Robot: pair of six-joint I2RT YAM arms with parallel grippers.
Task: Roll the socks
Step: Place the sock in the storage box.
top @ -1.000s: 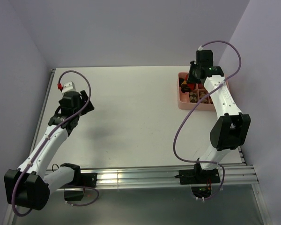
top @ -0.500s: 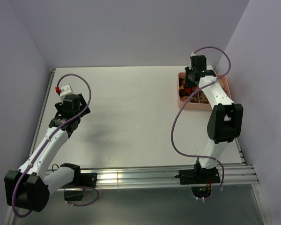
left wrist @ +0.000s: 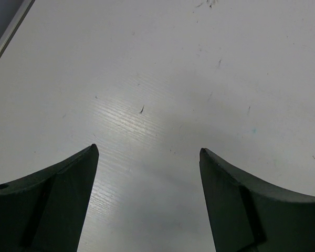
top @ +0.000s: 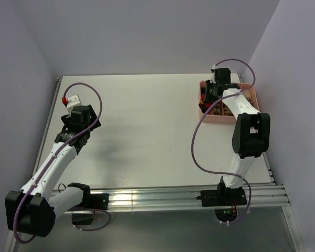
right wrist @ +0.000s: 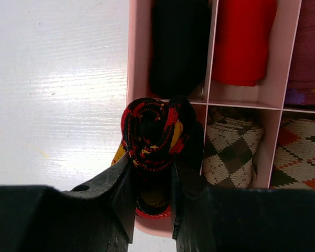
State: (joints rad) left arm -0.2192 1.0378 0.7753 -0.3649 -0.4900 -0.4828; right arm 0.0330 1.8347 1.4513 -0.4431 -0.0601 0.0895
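My right gripper (right wrist: 151, 165) is shut on a rolled black-red-orange argyle sock (right wrist: 153, 131), held over the near-left compartment of the pink divided tray (right wrist: 138, 63). Beside it in the tray sit a rolled tan-brown-cream argyle sock (right wrist: 232, 152) and a beige-brown-orange argyle sock (right wrist: 303, 152). From above, the right gripper (top: 210, 96) is at the tray's (top: 252, 94) left side at the table's far right. Over bare white table on the left, my left gripper (left wrist: 147, 157) hangs open with nothing between its fingers; seen from above, the left gripper (top: 68, 100) is far from the tray.
The tray's back compartments hold plain rolled socks: a black one (right wrist: 179, 47), a red one (right wrist: 243, 39) and a purple one (right wrist: 308, 47). Walls close in on the left and right. The table's left edge rail (left wrist: 10, 31) runs close to the left gripper.
The right arm has lowered its gripper over the tray's left side. The left arm shifted slightly early on, then stayed still.
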